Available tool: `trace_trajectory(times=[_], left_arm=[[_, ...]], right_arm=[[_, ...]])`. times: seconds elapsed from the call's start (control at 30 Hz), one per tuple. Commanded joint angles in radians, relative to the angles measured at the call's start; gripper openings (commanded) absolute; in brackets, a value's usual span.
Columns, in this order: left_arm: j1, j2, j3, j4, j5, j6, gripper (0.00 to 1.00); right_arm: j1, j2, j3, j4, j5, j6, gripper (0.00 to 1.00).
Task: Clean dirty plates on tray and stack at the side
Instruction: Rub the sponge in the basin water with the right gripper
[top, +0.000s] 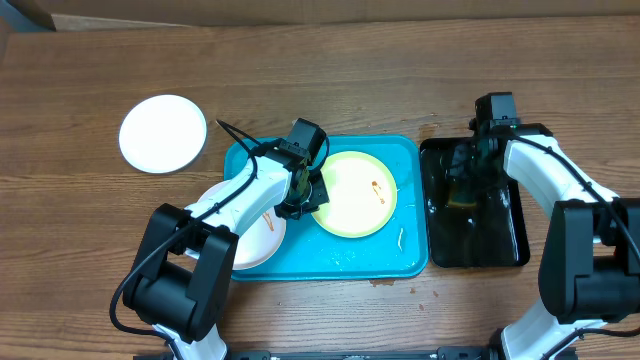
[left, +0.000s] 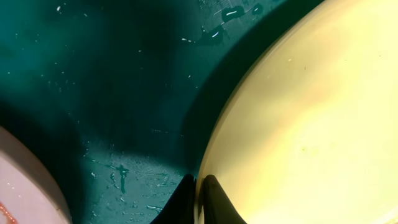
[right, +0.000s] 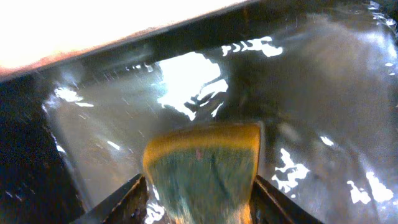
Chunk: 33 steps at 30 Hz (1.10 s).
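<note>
On the turquoise tray (top: 400, 255) lies a pale yellow-green plate (top: 355, 205) with small orange smears. My left gripper (top: 310, 190) (left: 199, 180) is shut on that plate's left rim (left: 298, 112), one finger (left: 183, 202) outside and the other inside. A white plate (top: 255, 245) with orange streaks sits at the tray's left end, partly under my left arm. Another white plate (top: 162, 133) rests on the table at the far left. My right gripper (top: 462, 178) (right: 199, 180) is down in the black tray, open around a yellow-and-green sponge (right: 202, 158).
The black tray (top: 500, 240) right of the turquoise tray holds shiny water (right: 323, 93). Pale crumbs and droplets lie on the turquoise tray's floor (top: 398, 238), and brownish crumbs at its front edge. Wooden table surrounds both trays.
</note>
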Motion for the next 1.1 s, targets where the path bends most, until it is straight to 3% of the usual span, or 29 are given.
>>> trace_trajectory(times=[0.0, 0.07, 0.1, 0.13, 0.17, 0.2, 0.3, 0.33, 0.37, 0.4, 0.5, 0.57, 0.67, 0.73, 0.77, 0.87, 0.97, 1.07], left_arm=[[0.003, -0.011, 0.015, -0.001, -0.010, 0.027, 0.09], [0.003, -0.011, 0.015, -0.001, -0.010, 0.027, 0.09], [0.003, -0.011, 0.015, -0.001, -0.010, 0.027, 0.10], [0.003, -0.011, 0.015, -0.001, -0.010, 0.027, 0.09], [0.003, -0.011, 0.015, -0.001, -0.010, 0.027, 0.09], [0.003, -0.011, 0.015, -0.001, -0.010, 0.027, 0.09], [0.003, -0.011, 0.015, 0.000, -0.010, 0.026, 0.09], [0.003, -0.011, 0.015, 0.000, -0.010, 0.027, 0.09], [0.003, -0.011, 0.015, 0.000, -0.010, 0.027, 0.10], [0.003, -0.011, 0.015, -0.001, -0.010, 0.027, 0.10], [0.003, -0.011, 0.015, 0.000, -0.010, 0.027, 0.14], [0.003, -0.011, 0.015, 0.000, -0.010, 0.027, 0.14], [0.003, -0.011, 0.015, 0.002, -0.010, 0.026, 0.15], [0.003, -0.011, 0.015, 0.004, -0.010, 0.026, 0.14], [0.003, -0.011, 0.015, 0.004, -0.010, 0.026, 0.14], [0.003, -0.011, 0.015, 0.006, -0.010, 0.027, 0.14], [0.003, -0.011, 0.015, 0.006, -0.010, 0.027, 0.14], [0.003, -0.011, 0.015, 0.006, -0.010, 0.027, 0.14]], right_arm=[[-0.007, -0.008, 0.012, 0.043, 0.014, 0.000, 0.55], [-0.006, -0.008, 0.011, 0.044, 0.013, 0.000, 0.54], [-0.006, -0.008, 0.010, 0.040, 0.013, 0.000, 0.47], [-0.006, -0.008, 0.005, 0.040, 0.014, -0.001, 0.37], [-0.006, -0.008, -0.001, 0.040, 0.013, -0.001, 0.18], [-0.006, -0.008, -0.007, 0.040, 0.013, 0.000, 0.05], [-0.006, -0.008, -0.027, 0.047, 0.014, -0.001, 0.04], [-0.006, -0.008, -0.027, 0.049, 0.014, -0.001, 0.26], [-0.008, -0.008, -0.025, 0.053, 0.013, -0.001, 0.62], [-0.009, -0.008, -0.020, 0.051, 0.013, -0.001, 0.76], [-0.010, -0.008, 0.012, -0.005, 0.012, 0.000, 0.84], [-0.010, -0.008, 0.035, -0.063, 0.009, 0.000, 0.83], [-0.009, -0.008, 0.036, -0.097, 0.009, 0.000, 0.72], [-0.009, -0.008, 0.035, -0.105, 0.009, 0.000, 0.54], [-0.010, -0.008, 0.035, -0.105, 0.010, 0.000, 0.40], [-0.010, -0.008, 0.035, -0.101, 0.009, 0.000, 0.17], [-0.009, -0.008, 0.035, -0.099, 0.009, 0.000, 0.04], [-0.009, -0.008, 0.035, -0.100, 0.010, -0.001, 0.04]])
